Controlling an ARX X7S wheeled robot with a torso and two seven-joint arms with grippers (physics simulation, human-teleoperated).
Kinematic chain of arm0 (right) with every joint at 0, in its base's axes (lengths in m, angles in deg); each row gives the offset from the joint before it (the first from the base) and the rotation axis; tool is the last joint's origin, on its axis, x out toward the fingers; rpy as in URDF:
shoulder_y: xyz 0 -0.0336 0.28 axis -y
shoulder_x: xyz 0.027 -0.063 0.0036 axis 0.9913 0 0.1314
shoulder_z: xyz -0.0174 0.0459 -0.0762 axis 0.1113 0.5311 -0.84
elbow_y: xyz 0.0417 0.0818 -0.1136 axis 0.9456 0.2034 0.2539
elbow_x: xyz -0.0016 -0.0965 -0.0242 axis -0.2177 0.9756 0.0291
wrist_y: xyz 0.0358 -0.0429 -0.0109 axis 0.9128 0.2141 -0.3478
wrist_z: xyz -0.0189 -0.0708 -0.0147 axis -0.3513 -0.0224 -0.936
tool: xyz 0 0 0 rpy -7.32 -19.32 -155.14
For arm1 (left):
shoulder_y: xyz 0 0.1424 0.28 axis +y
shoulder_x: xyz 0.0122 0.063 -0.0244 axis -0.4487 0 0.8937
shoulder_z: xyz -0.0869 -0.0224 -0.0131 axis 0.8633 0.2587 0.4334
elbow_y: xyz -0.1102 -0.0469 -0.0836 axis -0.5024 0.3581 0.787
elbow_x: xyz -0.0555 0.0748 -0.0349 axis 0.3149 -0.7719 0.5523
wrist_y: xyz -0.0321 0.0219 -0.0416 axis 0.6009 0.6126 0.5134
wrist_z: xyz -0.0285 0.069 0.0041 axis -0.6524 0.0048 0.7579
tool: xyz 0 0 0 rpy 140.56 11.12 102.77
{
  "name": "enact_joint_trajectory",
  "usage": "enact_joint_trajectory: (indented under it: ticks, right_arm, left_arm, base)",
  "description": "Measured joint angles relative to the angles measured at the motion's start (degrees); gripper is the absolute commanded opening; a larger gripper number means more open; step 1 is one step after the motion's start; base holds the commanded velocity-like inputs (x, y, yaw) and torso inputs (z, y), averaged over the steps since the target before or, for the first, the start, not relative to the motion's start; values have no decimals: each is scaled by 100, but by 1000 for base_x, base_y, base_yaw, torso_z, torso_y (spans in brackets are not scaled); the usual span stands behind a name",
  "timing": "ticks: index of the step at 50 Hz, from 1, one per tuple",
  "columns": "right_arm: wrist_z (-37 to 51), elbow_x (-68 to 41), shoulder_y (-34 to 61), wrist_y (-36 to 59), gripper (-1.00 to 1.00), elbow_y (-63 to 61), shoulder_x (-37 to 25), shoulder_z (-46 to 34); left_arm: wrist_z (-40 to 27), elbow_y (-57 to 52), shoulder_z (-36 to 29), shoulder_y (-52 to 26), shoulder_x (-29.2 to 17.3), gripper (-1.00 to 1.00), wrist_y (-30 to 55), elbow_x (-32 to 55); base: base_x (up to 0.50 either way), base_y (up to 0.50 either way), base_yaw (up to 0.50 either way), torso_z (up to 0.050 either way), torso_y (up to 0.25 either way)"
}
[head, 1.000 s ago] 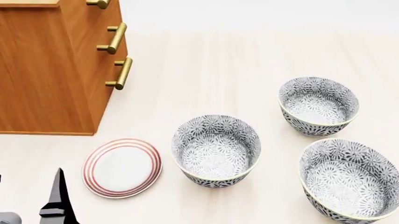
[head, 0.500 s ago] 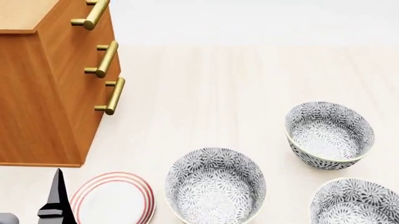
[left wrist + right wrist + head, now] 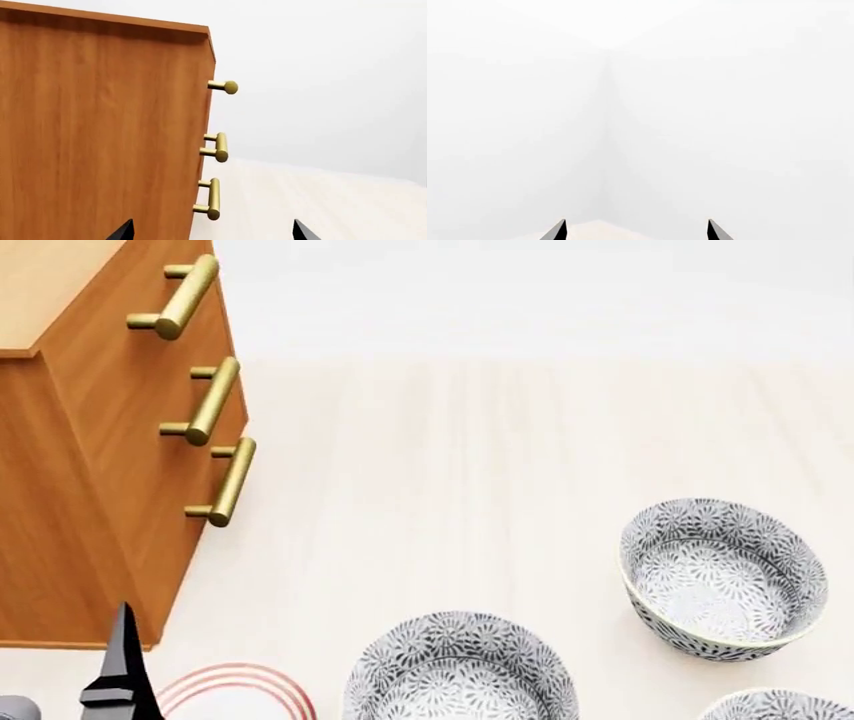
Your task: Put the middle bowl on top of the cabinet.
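Left gripper spread, empty, facing cabinet just ahead. Right gripper spread, empty. Middle bowl probably right of left gripper.

Orange-brown cabinet with brass handles; white bowls with dark-grey petal pattern.

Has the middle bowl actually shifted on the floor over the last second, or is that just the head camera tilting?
No. The middle bowl keeps its spacing from the cabinet and the red-ringed plate; all slide down the head view together, so the view moved.
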Motion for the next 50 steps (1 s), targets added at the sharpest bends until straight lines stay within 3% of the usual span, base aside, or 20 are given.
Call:
enact_joint_trajectory:
  ticks: [6,15,30,39,50]
  right_arm:
    - [29,-5,-36,-53,100,7,9,32]
    - [61,10,-27,-100,100,39,2,28]
    - [111,111,131,-70,100,132,-50,-116]
    - [121,136,217,-65,100,215,-111,-181]
    - [135,67,168,-142,100,243,-147,-128]
  left_arm:
    - [12,52,7,1,37,100,206,344]
    - [-191,-227,-39,-273,130,100,1192,1387]
    - [-1570,-1041,-146,-1116,675,100,2837,3055]
    - [-2317,-1060,-290,-1358,969,100,3007,3800]
    - [-2388,-559,-775,-1383,1007,100,2797,3860]
  base:
    - [0,0,0,0,0]
    - [0,0,0,0,0]
    - [0,0,0,0,0]
    - [0,0,0,0,0]
    - [0,0,0,0,0]
